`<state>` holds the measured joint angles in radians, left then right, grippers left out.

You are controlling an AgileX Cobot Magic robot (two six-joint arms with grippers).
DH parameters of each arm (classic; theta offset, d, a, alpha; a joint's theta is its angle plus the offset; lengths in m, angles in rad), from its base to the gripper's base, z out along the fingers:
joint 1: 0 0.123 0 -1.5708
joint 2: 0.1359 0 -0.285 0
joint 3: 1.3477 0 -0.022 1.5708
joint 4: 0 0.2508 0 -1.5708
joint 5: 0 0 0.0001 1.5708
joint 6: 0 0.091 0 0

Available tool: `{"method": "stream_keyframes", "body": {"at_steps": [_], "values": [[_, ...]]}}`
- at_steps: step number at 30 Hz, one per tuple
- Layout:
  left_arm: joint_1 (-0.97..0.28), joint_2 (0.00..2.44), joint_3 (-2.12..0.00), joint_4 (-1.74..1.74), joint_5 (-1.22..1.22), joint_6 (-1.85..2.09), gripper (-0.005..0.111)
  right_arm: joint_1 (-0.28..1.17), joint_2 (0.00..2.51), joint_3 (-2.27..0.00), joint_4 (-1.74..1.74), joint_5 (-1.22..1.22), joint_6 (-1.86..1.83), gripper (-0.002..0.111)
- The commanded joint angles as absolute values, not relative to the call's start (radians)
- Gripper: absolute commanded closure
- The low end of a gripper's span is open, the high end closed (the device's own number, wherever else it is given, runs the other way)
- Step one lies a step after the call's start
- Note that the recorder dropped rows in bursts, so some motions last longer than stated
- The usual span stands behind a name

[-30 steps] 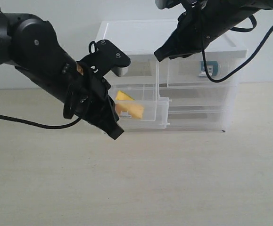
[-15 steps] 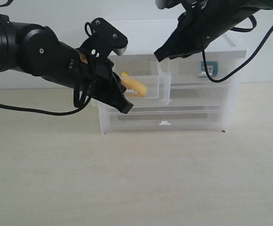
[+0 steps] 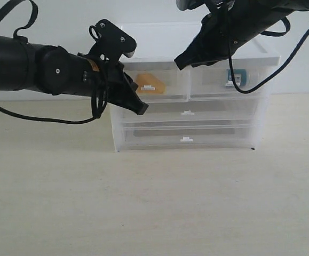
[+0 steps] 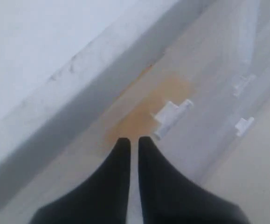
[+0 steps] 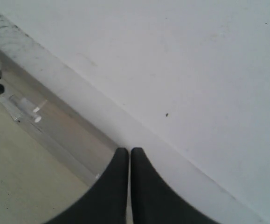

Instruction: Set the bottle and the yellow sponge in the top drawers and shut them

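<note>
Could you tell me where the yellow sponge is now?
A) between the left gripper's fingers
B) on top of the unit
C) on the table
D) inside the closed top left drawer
D: the yellow sponge shows through the clear front of the top left drawer, which sits flush with the top right drawer.
</note>
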<state>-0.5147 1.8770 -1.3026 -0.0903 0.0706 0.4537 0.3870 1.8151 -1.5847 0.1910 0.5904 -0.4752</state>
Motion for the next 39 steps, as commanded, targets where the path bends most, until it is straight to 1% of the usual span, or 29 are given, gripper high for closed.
{"method": "stream_keyframes", "body": {"at_steps": [1,11,20,24,28,31,34,39], "values": [[-0.498,1.925,-1.361,-0.088,0.044,0.441,0.103,0.379,1.838,-1.587,0.170,0.567,-0.483,0.108],[-0.481,1.959,-1.398,-0.088,0.064,0.441,0.103,0.379,1.838,-1.587,0.170,0.567,-0.483,0.108],[-0.481,1.876,-1.398,-0.088,0.273,0.450,0.103,0.379,1.814,-1.587,0.170,0.589,-0.481,0.108],[-0.488,1.798,-1.398,-0.088,0.384,0.472,0.103,0.379,1.771,-1.587,0.131,0.647,-0.472,0.108],[-0.488,1.708,-1.378,-0.088,0.455,0.472,0.103,0.379,1.716,-1.587,0.000,0.707,-0.368,0.108],[-0.479,1.630,-1.353,-0.088,0.490,0.472,0.103,0.377,1.674,-1.587,-0.112,0.798,-0.309,0.108],[-0.437,1.572,-1.350,-0.088,0.582,0.428,0.103,0.358,1.652,-1.587,-0.213,0.925,-0.258,0.108],[-0.336,1.511,-1.350,-0.088,0.742,0.350,0.103,0.263,1.619,-1.584,-0.242,1.069,-0.193,0.108]]}}
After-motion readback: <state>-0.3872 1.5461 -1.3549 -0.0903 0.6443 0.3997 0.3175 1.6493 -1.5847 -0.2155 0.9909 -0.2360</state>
